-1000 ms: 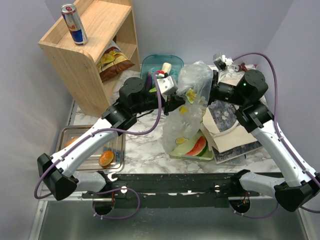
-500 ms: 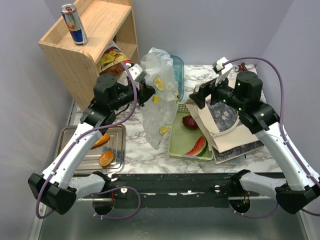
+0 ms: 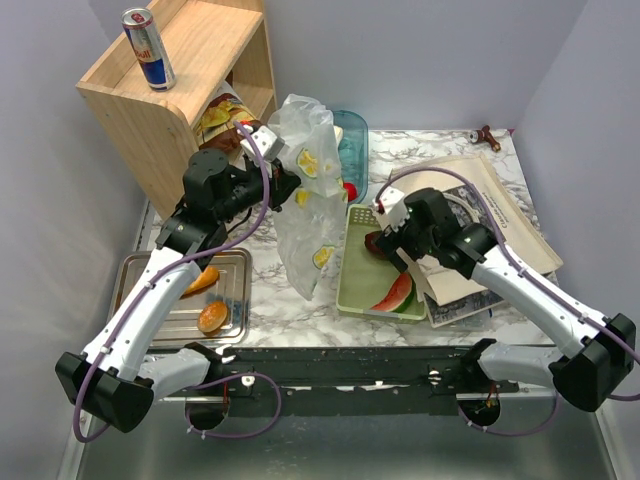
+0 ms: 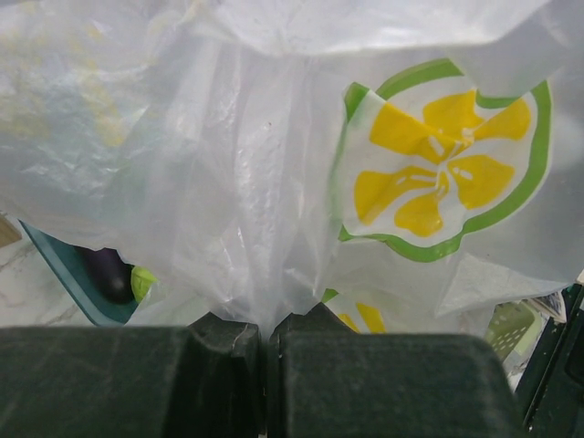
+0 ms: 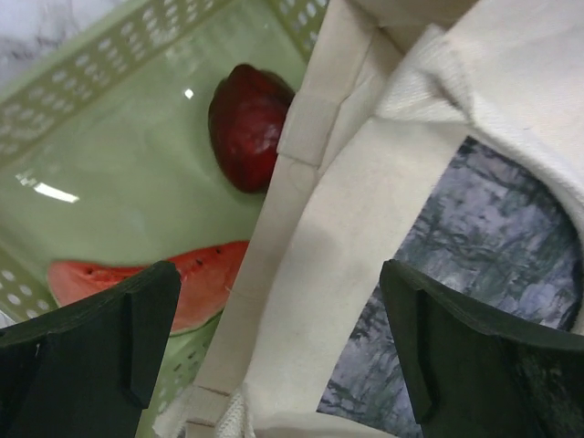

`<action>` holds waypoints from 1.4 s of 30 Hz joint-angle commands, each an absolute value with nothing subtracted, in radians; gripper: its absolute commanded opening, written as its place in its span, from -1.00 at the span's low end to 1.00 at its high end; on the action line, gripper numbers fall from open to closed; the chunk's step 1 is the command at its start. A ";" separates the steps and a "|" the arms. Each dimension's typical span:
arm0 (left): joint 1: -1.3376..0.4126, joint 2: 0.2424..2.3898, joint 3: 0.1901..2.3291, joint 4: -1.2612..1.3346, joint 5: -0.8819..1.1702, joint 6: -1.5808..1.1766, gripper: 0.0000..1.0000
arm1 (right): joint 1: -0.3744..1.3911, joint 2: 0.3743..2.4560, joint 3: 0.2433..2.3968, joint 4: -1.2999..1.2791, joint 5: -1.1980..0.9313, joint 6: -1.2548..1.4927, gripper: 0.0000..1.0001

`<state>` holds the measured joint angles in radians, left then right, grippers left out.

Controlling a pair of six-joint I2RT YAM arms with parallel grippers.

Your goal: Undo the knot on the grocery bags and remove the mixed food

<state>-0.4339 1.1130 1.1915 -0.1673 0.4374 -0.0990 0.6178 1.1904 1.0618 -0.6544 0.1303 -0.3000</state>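
My left gripper point(image 3: 288, 186) is shut on a fold of a translucent grocery bag point(image 3: 305, 215) with yellow-green prints and holds it hanging above the table. In the left wrist view the plastic point(image 4: 274, 164) is pinched between the closed fingers of the left gripper point(image 4: 265, 333). My right gripper point(image 3: 398, 252) is open and holds nothing. It hovers over the right edge of the green basket point(image 3: 355, 290), where a cloth tote point(image 5: 365, 228) overlaps it. A dark red apple point(image 5: 248, 123) and a watermelon wedge point(image 5: 192, 274) lie in that basket. No knot shows.
A teal basket point(image 3: 355, 130) behind the bag holds a purple eggplant point(image 4: 111, 274). A wooden shelf point(image 3: 190, 60) carries a can point(image 3: 147, 47) and a chips bag point(image 3: 225, 118). Bread rolls point(image 3: 210, 316) lie on a metal tray point(image 3: 135, 270). The tote point(image 3: 500, 220) covers the right side.
The right gripper let go of the bag, opened wide and dropped to the basket's right edge. The left arm carried the bag left, uncovering the apple and watermelon.
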 commanded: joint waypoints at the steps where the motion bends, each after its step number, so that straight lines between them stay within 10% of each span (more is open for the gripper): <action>1: -0.431 1.094 1.184 -0.165 0.402 -0.115 -1.00 | 0.649 1.202 1.000 -0.679 0.249 -0.402 1.00; 12: -0.430 1.115 1.229 -0.175 0.403 -0.090 -1.00 | 0.648 1.227 0.893 -0.569 0.417 -0.504 0.89; 16: -0.430 1.129 1.252 -0.177 0.403 -0.081 -1.00 | 0.647 1.211 0.913 -0.555 0.466 -0.533 0.27; 19: -0.431 1.131 1.263 -0.156 0.390 -0.065 -1.00 | 0.640 1.218 1.017 -0.599 0.467 -0.513 -0.90; 20: -0.430 1.131 1.269 -0.145 0.385 -0.059 -1.00 | 0.632 1.222 1.066 -0.617 0.462 -0.499 -0.99; 42: -0.474 1.236 1.750 0.222 0.353 0.024 -1.00 | 0.561 1.290 1.848 -0.677 0.196 -0.367 -0.99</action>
